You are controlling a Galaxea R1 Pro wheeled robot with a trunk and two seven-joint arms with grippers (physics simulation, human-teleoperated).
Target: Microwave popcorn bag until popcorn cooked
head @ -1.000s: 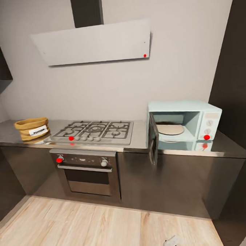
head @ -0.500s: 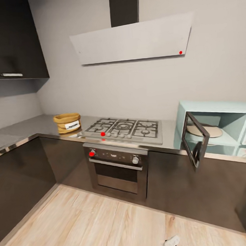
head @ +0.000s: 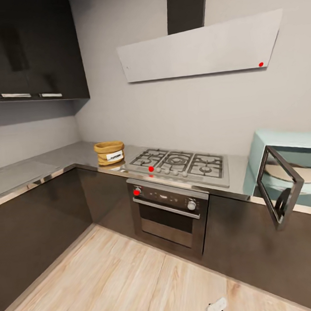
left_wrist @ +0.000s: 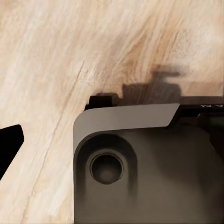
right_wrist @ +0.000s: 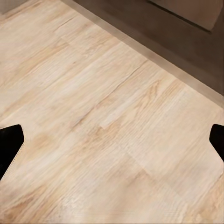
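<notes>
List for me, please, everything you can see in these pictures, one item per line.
popcorn bag: one, tan with white label, on the countertop left of the hob.
microwave: one, pale blue, at the counter's right end, door swung open.
gas hob: one, steel, between bag and microwave.
oven: one, dark, under the hob.
extractor hood: one, pale grey, on the wall.
wall cabinets: dark, upper left.
floor: light wood.
right tool: one, dark fingertips wide apart, over the floor.
left tool: one dark fingertip visible, over the floor.

head camera swung left; popcorn bag [head: 109,153] now nearer centre; open microwave [head: 288,165] cut by right edge
</notes>
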